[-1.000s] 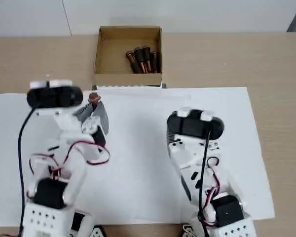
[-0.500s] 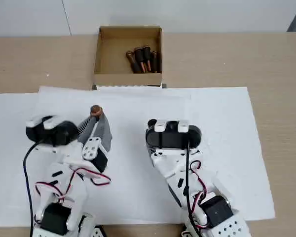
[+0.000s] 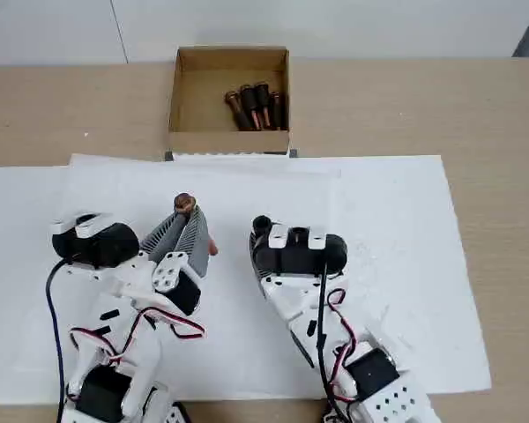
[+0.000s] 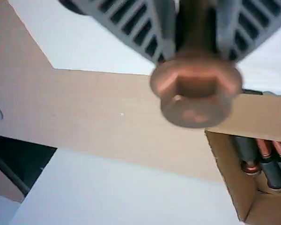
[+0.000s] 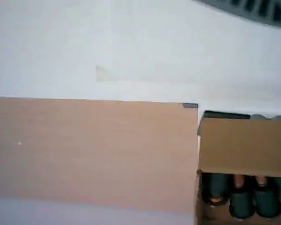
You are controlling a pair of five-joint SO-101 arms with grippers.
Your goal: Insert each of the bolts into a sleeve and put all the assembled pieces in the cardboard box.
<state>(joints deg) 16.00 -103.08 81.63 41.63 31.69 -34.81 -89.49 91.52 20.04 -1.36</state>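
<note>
The left arm is folded low over the near-left part of the white paper sheet (image 3: 388, 229), with the left gripper (image 3: 185, 217) stretched toward the far side, and its grey, ribbed plastic fingers (image 4: 131, 23) pinch the shaft of a copper-coloured metal bolt (image 4: 195, 91) from both sides. The bolt's head, a hexagon on a round flange, sticks out past the fingertips and faces the far edge of the table. The right arm (image 3: 298, 251) crouches just right of it over the middle of the sheet, its black motor block and white plastic brackets uppermost and red, black and white wires looping along it; how its jaws stand cannot be told. Well beyond both arms, on the tan wooden table (image 3: 441, 106) at the sheet's far edge, stands the open brown cardboard box (image 3: 229, 141), square with plain matte walls. In its right half lie several assembled pieces (image 3: 257, 106), dark cylindrical sleeves with copper ends, packed side by side
</note>
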